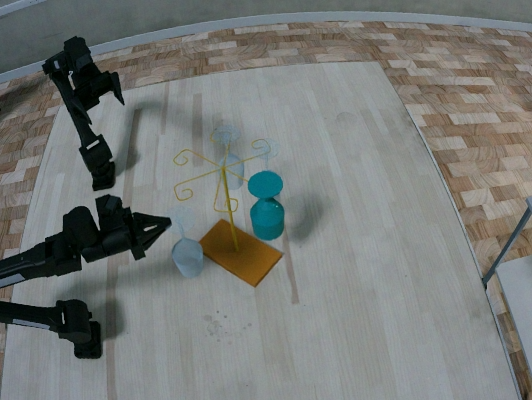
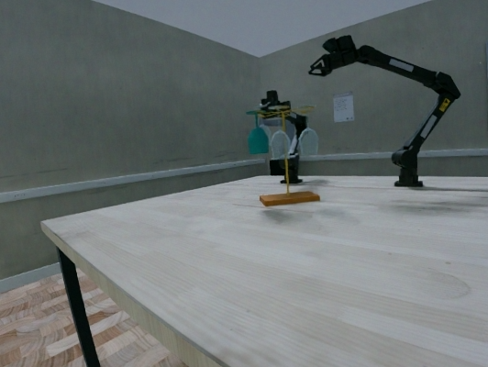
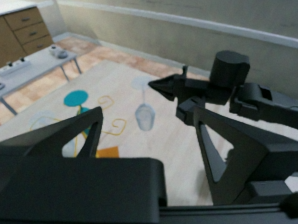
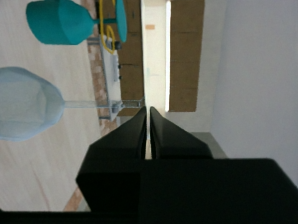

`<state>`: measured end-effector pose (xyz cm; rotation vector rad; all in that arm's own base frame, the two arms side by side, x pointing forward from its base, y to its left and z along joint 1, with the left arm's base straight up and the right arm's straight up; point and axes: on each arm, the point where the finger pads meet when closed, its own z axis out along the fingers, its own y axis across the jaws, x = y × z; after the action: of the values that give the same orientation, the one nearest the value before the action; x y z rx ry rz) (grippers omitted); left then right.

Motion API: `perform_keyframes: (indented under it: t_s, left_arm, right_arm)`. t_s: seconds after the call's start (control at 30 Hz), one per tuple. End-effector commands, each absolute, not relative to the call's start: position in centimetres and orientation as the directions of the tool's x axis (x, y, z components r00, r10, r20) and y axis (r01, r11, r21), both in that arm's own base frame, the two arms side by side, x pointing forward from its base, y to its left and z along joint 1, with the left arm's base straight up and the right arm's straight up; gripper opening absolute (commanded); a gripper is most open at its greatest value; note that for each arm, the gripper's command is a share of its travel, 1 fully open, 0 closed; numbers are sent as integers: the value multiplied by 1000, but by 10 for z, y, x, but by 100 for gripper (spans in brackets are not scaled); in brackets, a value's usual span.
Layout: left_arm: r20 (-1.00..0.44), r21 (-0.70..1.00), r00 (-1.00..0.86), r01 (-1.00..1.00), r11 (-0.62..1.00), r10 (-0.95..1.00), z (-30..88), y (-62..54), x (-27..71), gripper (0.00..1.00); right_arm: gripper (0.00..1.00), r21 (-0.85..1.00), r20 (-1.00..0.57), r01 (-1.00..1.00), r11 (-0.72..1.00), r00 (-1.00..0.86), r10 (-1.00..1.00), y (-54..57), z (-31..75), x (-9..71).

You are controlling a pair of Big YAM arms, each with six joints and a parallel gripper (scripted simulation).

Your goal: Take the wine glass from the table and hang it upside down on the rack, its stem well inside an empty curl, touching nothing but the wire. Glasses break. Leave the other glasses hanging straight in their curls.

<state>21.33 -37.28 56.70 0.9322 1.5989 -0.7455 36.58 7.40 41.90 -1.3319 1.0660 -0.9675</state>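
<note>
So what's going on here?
The right arm's fingers pinch a clear wine glass by its foot, holding it upside down beside the wire rack. It isn't hung yet. The left arm's fingers are open, holding nothing. A teal glass hangs on the rack.
</note>
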Motion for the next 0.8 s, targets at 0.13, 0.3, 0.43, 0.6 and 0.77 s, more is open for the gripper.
perform_keyframes:
  t_s: [0.13,0.3,0.43,0.6,0.77]
  left_arm:
    - [-994,-9,-65,866,500,93,617,-364,209,90]
    - [-994,-9,-65,866,500,93,617,-364,209,90]
    - [-994,-9,-65,866,500,93,617,-364,209,90]
    - [-994,-9,-65,866,500,93,617,-364,209,90]
    - [-989,-11,-88,848,529,121,600,-352,215,90]
  right_arm:
    - [0,-999,-4,34,14,282,-959,89,455,367]
    - [0,-999,-4,45,17,264,-965,87,463,369]
    - [0,-999,-4,48,17,264,-965,87,464,368]
    - [0,-999,-4,42,16,270,-963,90,465,367]
    - [0,-999,-5,33,14,276,-961,94,460,369]
